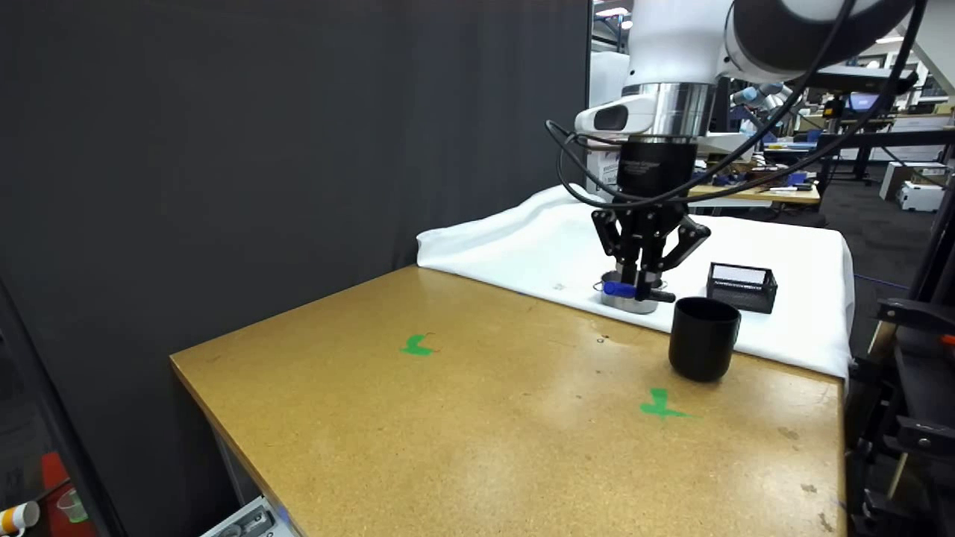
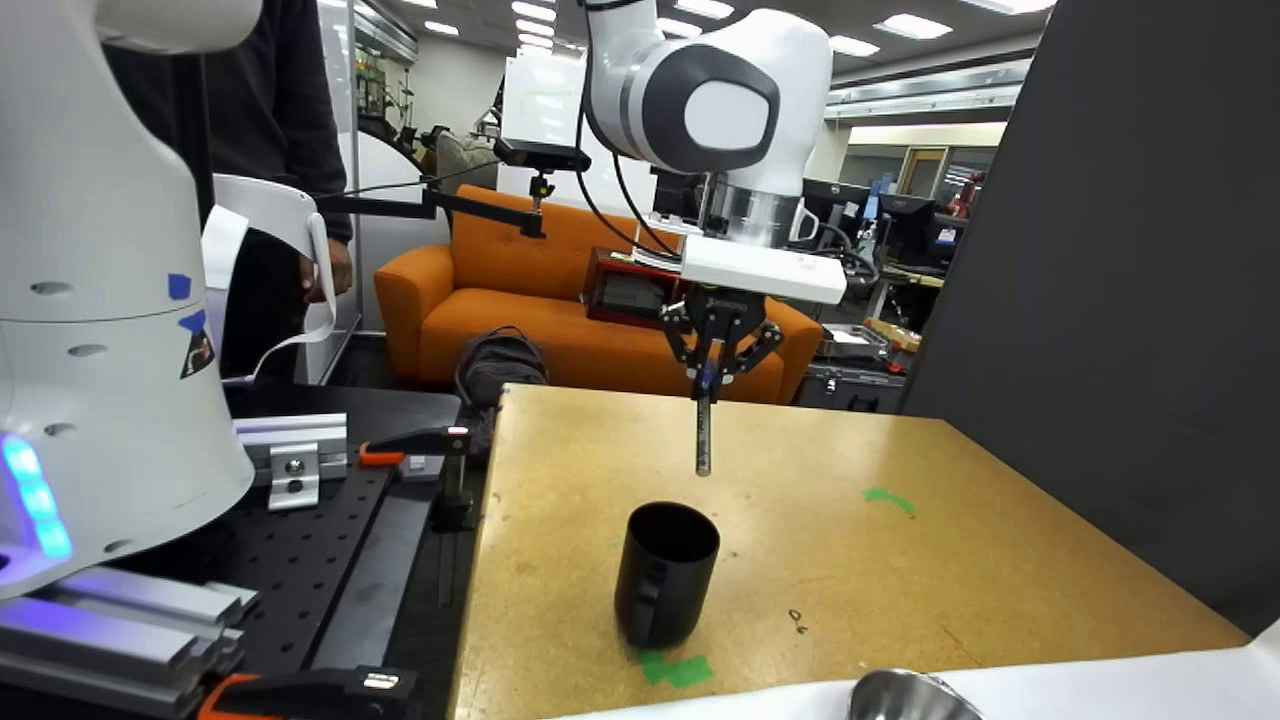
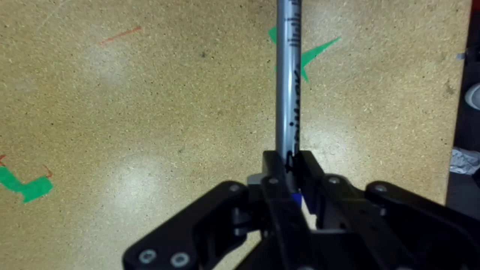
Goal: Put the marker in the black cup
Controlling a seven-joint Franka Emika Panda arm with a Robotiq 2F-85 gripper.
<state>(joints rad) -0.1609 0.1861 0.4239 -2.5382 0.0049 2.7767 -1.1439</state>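
My gripper [image 1: 636,292] is shut on the marker [image 1: 619,289] and holds it above the table, roughly level in that exterior view. The gripper [image 2: 706,385] and the marker's silver-grey barrel [image 2: 704,440] also show in an exterior view. In the wrist view the barrel [image 3: 288,82], with black print, sticks out past the gripper's fingertips [image 3: 288,157]; a little blue shows between the fingers. The black cup [image 1: 703,339] stands upright on the table, apart from the marker. In an exterior view the cup [image 2: 665,575] shows a handle and its open mouth. It is out of the wrist view.
A shiny metal bowl [image 1: 630,304] and a black mesh box [image 1: 741,287] stand on a white cloth [image 1: 806,328] along one table side. The bowl [image 2: 910,695] is cut off in an exterior view. A dark curtain [image 1: 298,149] borders the wooden table [image 1: 448,418]. Green tape [image 2: 675,670] lies by the cup.
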